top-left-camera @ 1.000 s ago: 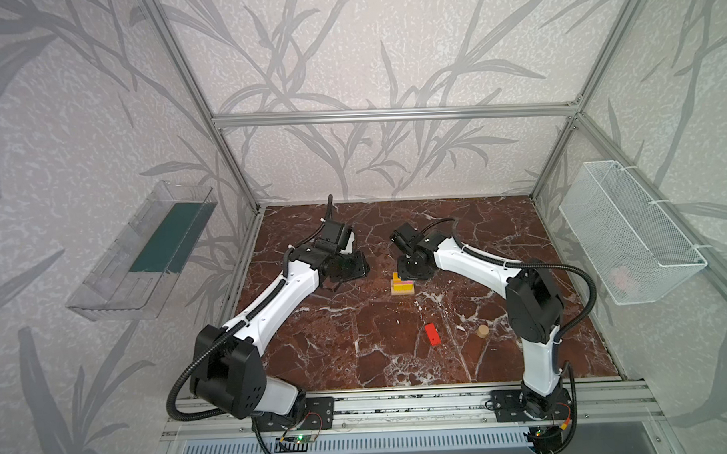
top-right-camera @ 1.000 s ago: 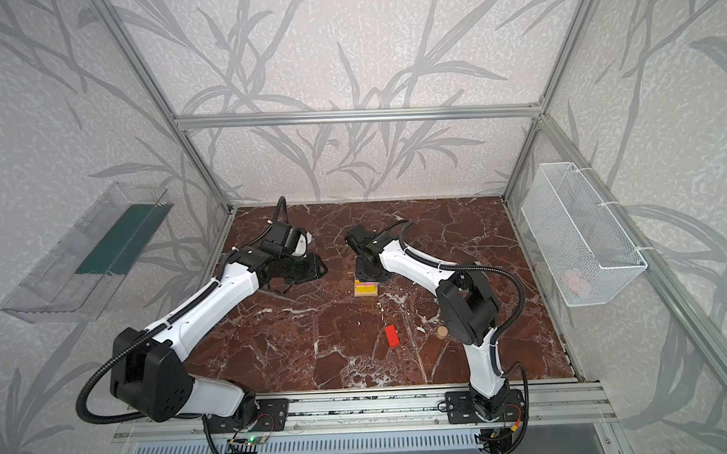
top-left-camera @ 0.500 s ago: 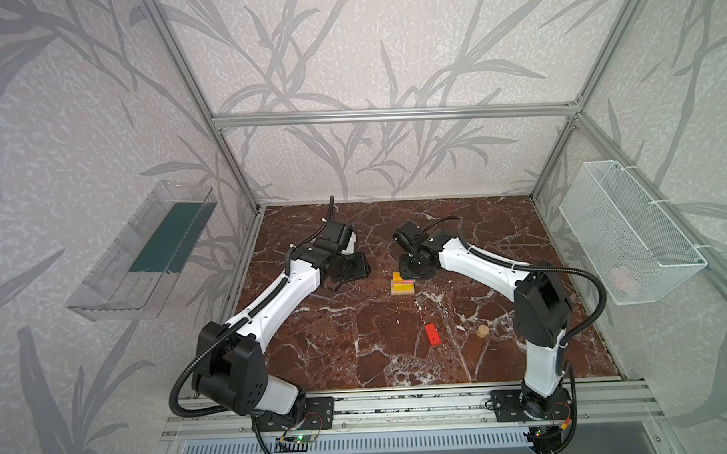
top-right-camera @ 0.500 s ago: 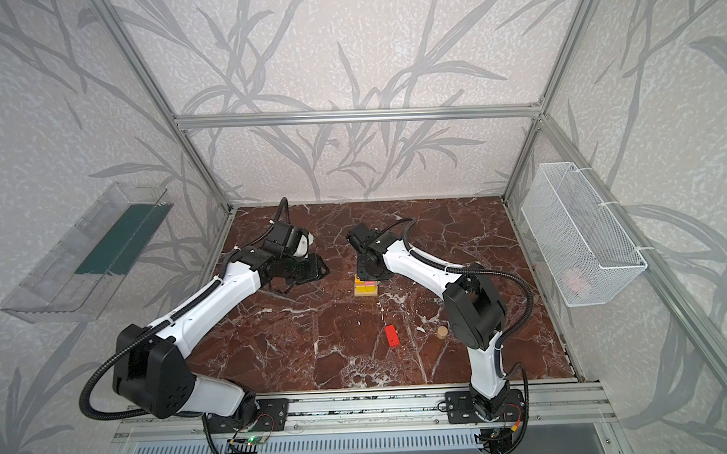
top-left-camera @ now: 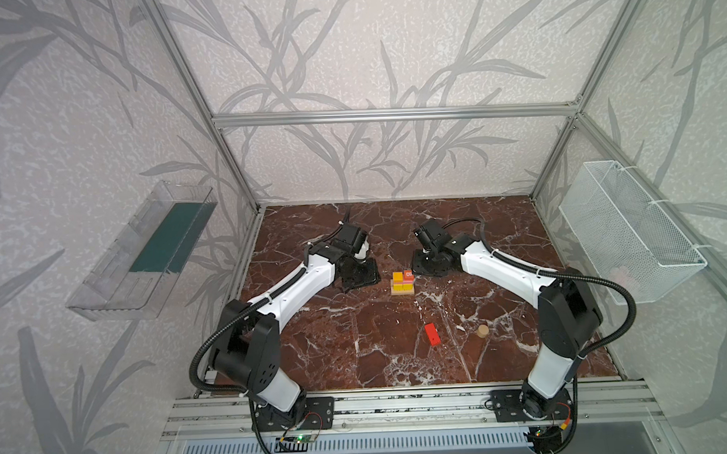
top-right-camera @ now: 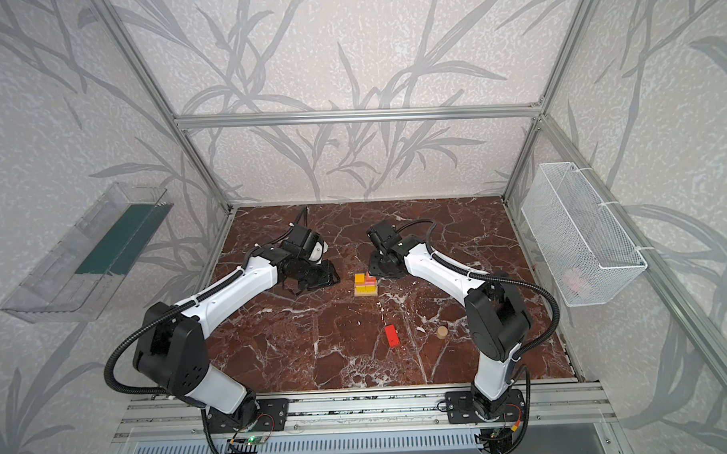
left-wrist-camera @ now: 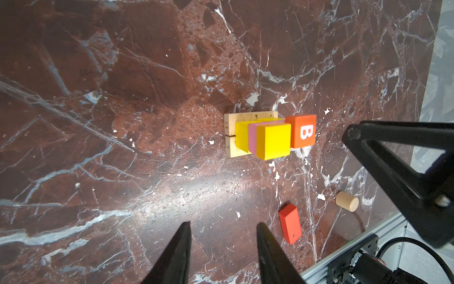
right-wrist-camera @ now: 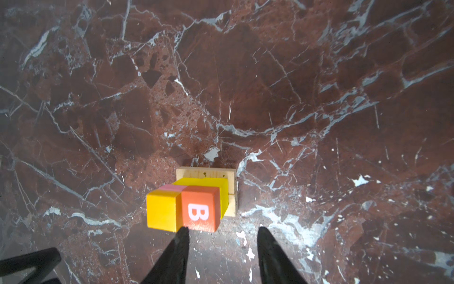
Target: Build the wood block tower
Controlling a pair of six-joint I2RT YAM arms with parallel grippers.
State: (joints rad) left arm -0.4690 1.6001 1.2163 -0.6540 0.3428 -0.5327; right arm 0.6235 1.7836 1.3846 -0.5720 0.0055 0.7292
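On your worktop [top-left-camera: 336, 341], the left end effector [left-wrist-camera: 223, 223] and right end effector [right-wrist-camera: 223, 227] stand part-open and empty, flanking the tower [top-left-camera: 402, 281] at its middle. Nearer the front, the red brick [top-left-camera: 432, 333] lies flat, its long axis front-to-back, with the tan cylinder [top-left-camera: 482, 331] near it.

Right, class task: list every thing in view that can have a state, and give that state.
tower: partly built, upright
orange B cube: on the tower's top layer, not gripped
red brick: flat on the table, unstacked
tan cylinder: loose on the table, unstacked
left gripper: open, empty
right gripper: open, empty
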